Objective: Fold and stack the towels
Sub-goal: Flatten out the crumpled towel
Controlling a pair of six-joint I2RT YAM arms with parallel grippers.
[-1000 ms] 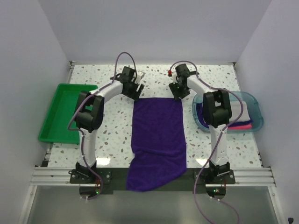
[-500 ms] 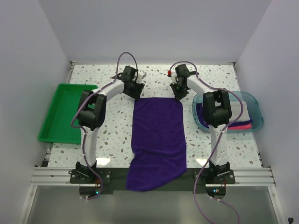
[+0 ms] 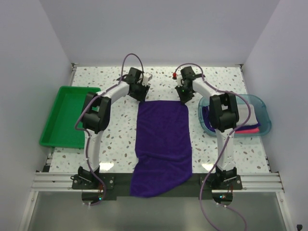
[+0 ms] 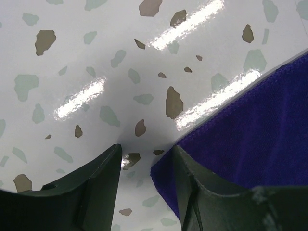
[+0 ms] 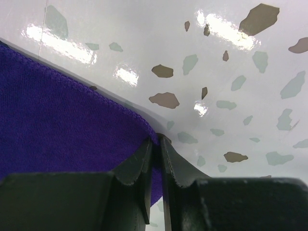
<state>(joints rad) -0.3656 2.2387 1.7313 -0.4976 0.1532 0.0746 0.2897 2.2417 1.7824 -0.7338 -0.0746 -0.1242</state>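
A dark purple towel (image 3: 162,139) lies flat down the middle of the table, its near end hanging over the front edge. My left gripper (image 3: 140,95) is at its far left corner. In the left wrist view that gripper (image 4: 147,149) stands open, with the towel's corner (image 4: 166,178) in the gap against the right finger (image 4: 202,187). My right gripper (image 3: 183,100) is at the far right corner. The right wrist view shows it (image 5: 156,139) shut on the hem of the purple towel (image 5: 62,125).
A green bin (image 3: 65,115) sits at the table's left edge. At the right, a translucent teal tray (image 3: 262,103) holds a pale towel (image 3: 248,113), a pink one (image 3: 248,129) and a purple one (image 3: 206,115). White walls enclose the table.
The right gripper has shut on the towel's far right corner. The left gripper's jaws have narrowed around the far left corner. The towel has not shifted.
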